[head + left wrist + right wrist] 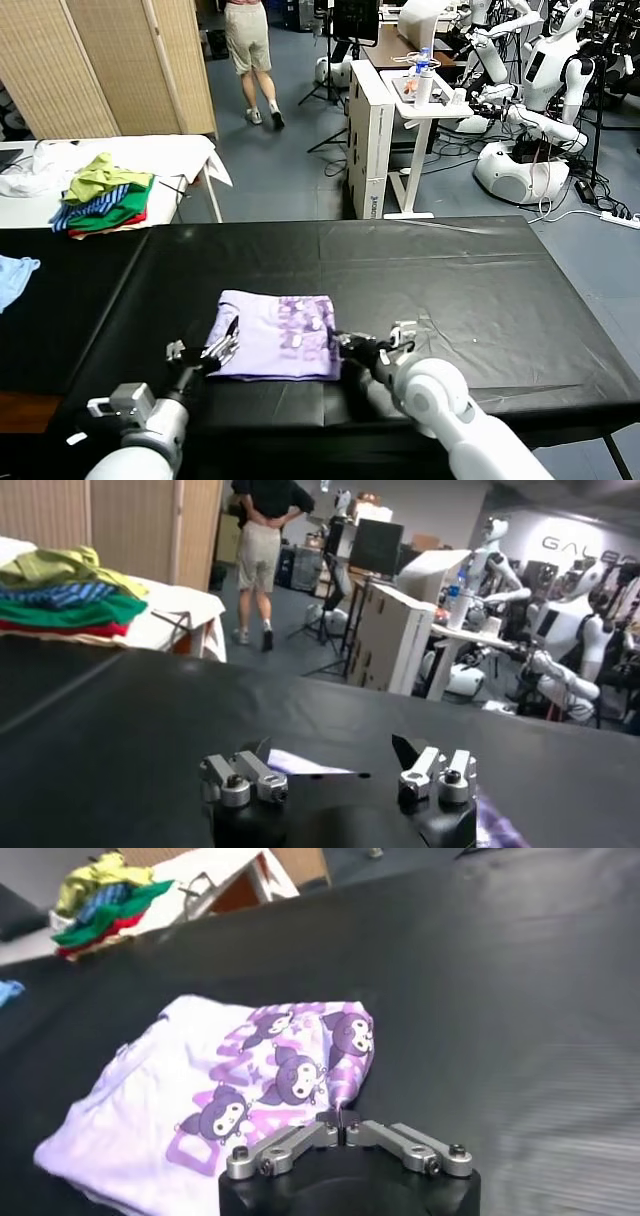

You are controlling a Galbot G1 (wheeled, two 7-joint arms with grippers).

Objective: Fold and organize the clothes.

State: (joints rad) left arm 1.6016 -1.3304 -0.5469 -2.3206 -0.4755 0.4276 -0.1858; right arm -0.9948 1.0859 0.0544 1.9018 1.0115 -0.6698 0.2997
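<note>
The lavender T-shirt (pixel 268 338) lies folded into a rough rectangle on the black table (pixel 450 280), its purple cartoon print (pixel 285 1073) facing up on the right half. My right gripper (pixel 341 346) is at the middle of the shirt's right edge. In the right wrist view its jaws (pixel 340 1116) are shut on a pinch of the printed cloth edge. My left gripper (pixel 222 346) is at the shirt's near left edge, fingers wide open with nothing between them. A sliver of the shirt (pixel 300 765) shows just beyond the left gripper (pixel 330 755).
A multicoloured garment pile (pixel 100 195) lies on a white table at the far left, and a light blue cloth (pixel 15 275) sits at the left edge. Beyond the table are a white desk (pixel 400 120), parked robots (pixel 540 110) and a person walking away (pixel 250 50).
</note>
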